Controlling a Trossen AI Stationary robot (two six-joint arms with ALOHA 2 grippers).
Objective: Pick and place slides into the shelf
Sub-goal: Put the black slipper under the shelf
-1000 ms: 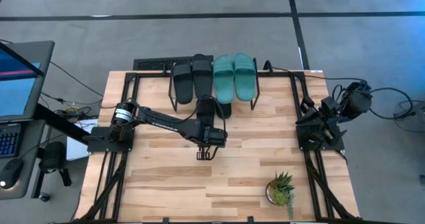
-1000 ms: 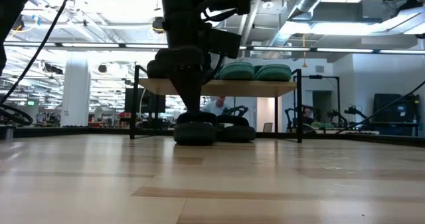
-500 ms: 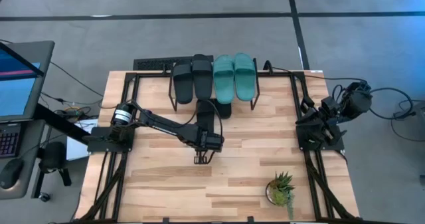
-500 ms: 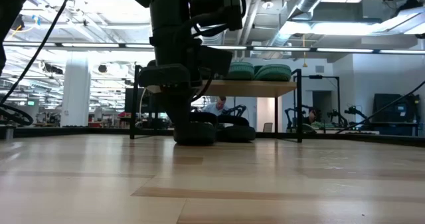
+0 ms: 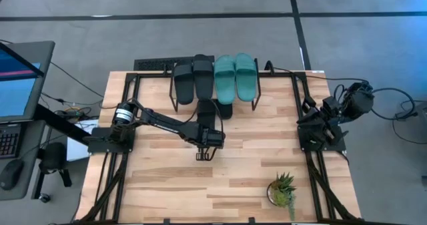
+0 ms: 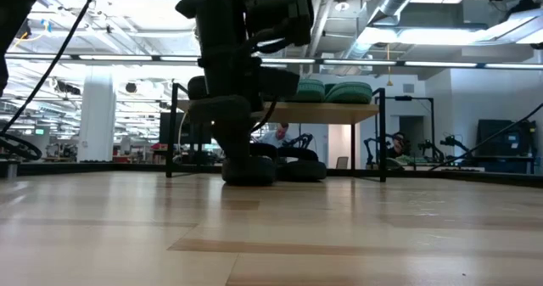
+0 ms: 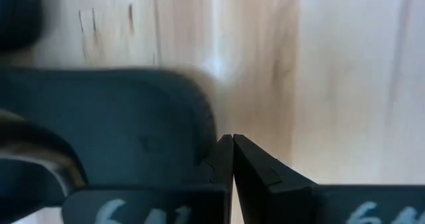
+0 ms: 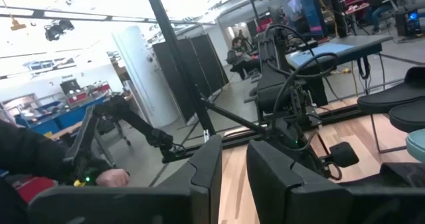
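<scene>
Black slide point(image 5: 208, 109) lies just behind the left gripper point(image 5: 204, 156), jaws closed, empty.

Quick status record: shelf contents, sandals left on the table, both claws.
shelf top: two black sandals and two teal sandals, side by side on the shelf
table: two dark sandals lying under the shelf's front edge
left claw: shut, empty, over bare table in front of the shelf
right claw: slightly open, empty, parked at the table's right edge
other: potted plant, near right
</scene>
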